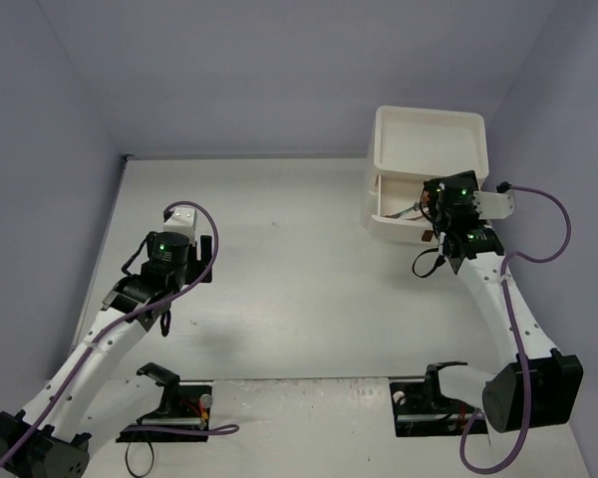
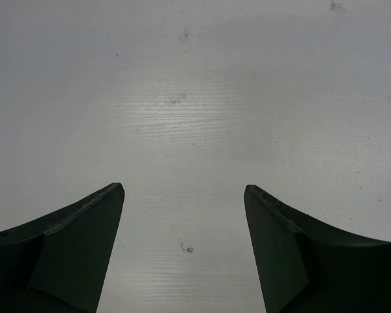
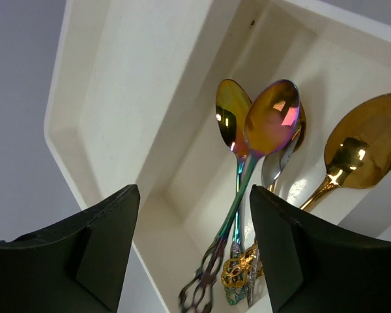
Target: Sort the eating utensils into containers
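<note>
One white counter (image 1: pixel 299 279) is carrying the cream cabinet (image 1: pixel 429 139) at its far right, with a drawer (image 3: pixel 117 98) standing pulled out. The right fingers (image 3: pixel 98 248) are hovering apart above that drawer, gripping nothing. The left fingers (image 2: pixel 72 248) are gaping over the counter. Several spoons (image 3: pixel 274 120), iridescent, silver and gold, are lying inside the drawer.

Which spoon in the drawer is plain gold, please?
The large gold spoon farthest right in the right wrist view; the two rainbow spoons beside it shimmer pink.
</note>
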{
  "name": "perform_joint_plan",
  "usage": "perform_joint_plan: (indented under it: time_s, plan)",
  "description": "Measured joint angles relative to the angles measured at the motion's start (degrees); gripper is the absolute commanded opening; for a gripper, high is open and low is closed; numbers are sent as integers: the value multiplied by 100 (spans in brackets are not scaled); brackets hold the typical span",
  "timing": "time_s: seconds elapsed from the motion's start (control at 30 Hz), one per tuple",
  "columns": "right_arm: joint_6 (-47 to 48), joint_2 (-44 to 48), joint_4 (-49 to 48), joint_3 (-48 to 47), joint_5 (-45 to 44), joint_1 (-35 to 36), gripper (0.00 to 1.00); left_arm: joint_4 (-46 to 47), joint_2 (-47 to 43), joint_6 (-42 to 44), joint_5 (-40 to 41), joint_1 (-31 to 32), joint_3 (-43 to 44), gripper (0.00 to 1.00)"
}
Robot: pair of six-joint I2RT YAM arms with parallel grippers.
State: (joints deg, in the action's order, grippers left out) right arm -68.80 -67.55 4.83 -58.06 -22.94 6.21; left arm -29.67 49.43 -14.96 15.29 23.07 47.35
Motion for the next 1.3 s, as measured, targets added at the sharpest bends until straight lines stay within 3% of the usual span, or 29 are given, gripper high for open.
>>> perform_joint_plan:
  time_s: [0.17, 0.47, 0.67, 0.93, 1.3]
  plan:
    - [542, 105, 22, -106, 145, -28, 67, 14, 75, 2, -22, -25, 0, 71]
    - [2504, 345, 22, -516, 849, -62, 66, 39, 257, 2, -92, -26, 0, 71]
    - [3651, 1153, 173, 124, 1160, -62, 58, 39, 255, 6, -101, -26, 0, 72]
    - [4528, 1902, 693, 1012, 1449, -62, 56, 41, 254, 39, -112, -26, 0, 71]
    - [5299, 706, 733, 1027, 1669, -60, 54, 43, 254, 44, -155, -26, 0, 72]
